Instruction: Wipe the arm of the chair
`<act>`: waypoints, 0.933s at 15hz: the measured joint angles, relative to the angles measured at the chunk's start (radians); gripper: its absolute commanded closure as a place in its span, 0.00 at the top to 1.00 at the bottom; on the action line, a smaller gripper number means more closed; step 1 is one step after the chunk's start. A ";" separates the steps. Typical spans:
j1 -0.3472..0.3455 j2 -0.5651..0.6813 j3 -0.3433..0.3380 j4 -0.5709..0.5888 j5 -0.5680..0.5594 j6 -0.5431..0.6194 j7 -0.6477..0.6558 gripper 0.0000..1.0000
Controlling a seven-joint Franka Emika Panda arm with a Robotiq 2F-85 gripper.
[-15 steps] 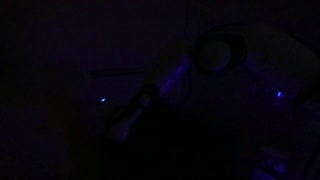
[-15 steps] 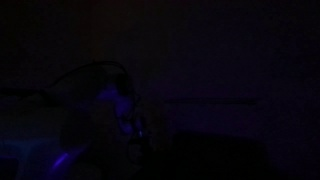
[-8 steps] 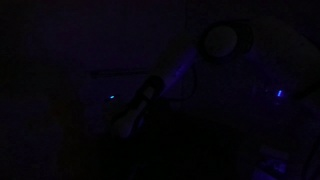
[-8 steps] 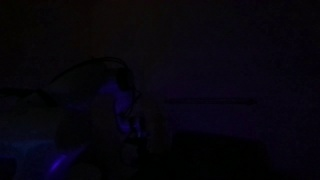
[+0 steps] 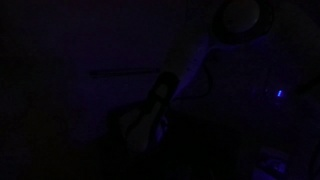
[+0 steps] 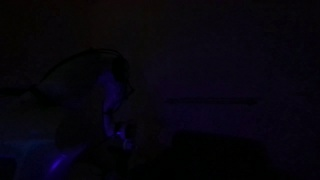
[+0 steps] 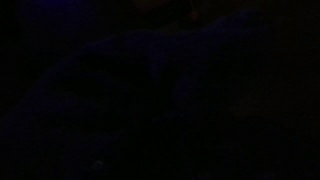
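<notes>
The room is almost fully dark, with only faint blue light. In both exterior views I make out the dim outline of my arm reaching down. My gripper (image 5: 152, 112) shows as a pale blurred shape at the arm's lower end, and also faintly in an exterior view (image 6: 122, 135). I cannot tell whether it is open or shut, or whether it holds anything. The chair, its arm and any cloth are lost in the dark. The wrist view is black.
A small blue light (image 5: 279, 95) glows at the right. A round joint of my arm (image 5: 240, 18) shows at the top. A faint horizontal edge (image 5: 125, 72) runs behind the gripper.
My arm has swung to the right and the gripper has moved right and downward in one exterior view, and left and downward in the other. The small blue light by the gripper is no longer visible.
</notes>
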 measured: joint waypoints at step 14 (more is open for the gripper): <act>0.017 -0.086 -0.168 0.231 -0.319 -0.136 -0.003 0.07</act>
